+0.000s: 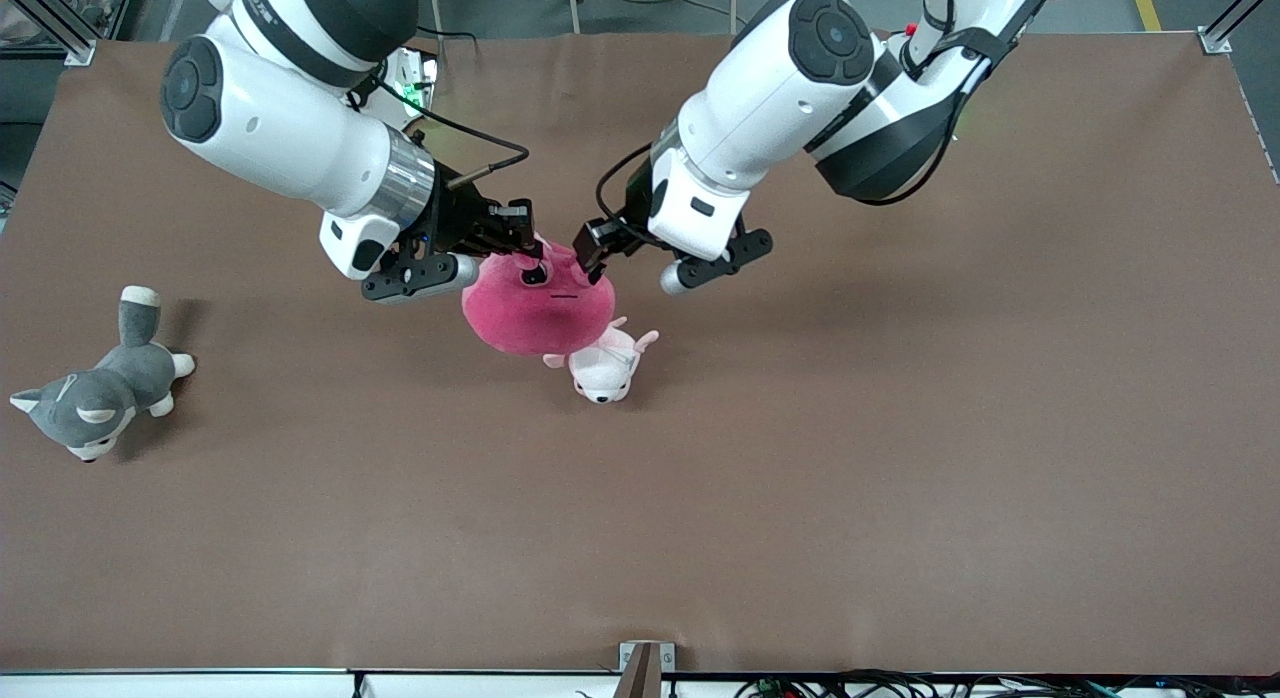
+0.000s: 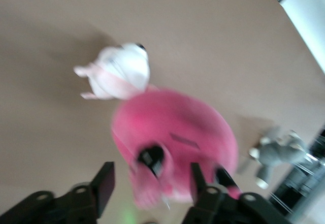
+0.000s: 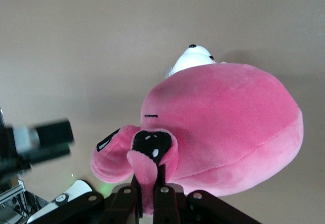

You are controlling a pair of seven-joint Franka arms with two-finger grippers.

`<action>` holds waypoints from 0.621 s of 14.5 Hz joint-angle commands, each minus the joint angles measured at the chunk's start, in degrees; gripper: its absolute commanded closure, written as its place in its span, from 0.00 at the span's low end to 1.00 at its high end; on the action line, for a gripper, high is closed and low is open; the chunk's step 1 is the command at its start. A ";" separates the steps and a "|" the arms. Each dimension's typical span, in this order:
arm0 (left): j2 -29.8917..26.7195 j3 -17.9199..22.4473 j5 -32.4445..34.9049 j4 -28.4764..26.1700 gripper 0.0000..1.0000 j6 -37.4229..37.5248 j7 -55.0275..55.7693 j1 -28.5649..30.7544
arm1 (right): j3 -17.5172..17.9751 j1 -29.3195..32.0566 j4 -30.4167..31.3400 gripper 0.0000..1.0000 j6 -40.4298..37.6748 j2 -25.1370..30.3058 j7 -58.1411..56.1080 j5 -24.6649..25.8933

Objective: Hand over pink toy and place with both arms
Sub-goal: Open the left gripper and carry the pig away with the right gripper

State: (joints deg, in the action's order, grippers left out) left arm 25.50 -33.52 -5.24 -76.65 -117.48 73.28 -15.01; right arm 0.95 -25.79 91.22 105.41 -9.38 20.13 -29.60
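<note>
We see the table (image 1: 900, 478) with both arms meeting above its middle, somewhat toward the edge where the robot bases stand. The right gripper (image 1: 527, 240) is pinched tight on an ear flap of the pink toy (image 1: 537, 313), which hangs in the air over the small white plush (image 1: 604, 370). The left gripper (image 1: 592, 250) hovers at the toy's top with its fingers spread, one on either side of the flap in its wrist view. We judge the handover is in hand: next the left must back away from the toy while the right keeps hold. The grey cat plush (image 1: 95, 388) lies near the edge at the right arm's end. The left wrist view is smeared, so contact with the toy is hard to make out.
</note>
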 commanded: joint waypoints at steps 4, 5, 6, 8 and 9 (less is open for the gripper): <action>-3.17 0.21 11.65 0.19 0.00 14.81 -14.41 10.58 | -0.34 12.13 -2.80 0.99 -7.31 0.06 -9.44 1.56; -3.35 0.13 11.66 0.19 0.00 16.13 -19.52 13.40 | -0.34 15.91 -2.72 0.99 -8.89 -0.90 -14.80 1.74; -3.52 0.12 11.74 0.19 0.00 16.93 -22.45 15.77 | -0.43 18.30 -2.72 0.99 -9.43 -1.60 -16.94 2.00; -4.84 0.12 11.83 0.01 0.00 18.07 -24.49 19.56 | -0.34 22.52 -2.72 0.99 -9.52 -2.84 -17.58 4.01; -5.19 0.12 11.83 0.10 0.00 19.47 -25.80 20.97 | -0.34 23.84 -2.63 0.99 -9.52 -3.62 -17.75 4.90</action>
State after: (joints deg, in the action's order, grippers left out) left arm 22.26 -32.89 5.52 -76.18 -100.71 49.07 4.24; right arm -0.61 -4.51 89.00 96.22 -11.70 2.72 -26.43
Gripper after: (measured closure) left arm 0.000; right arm 0.899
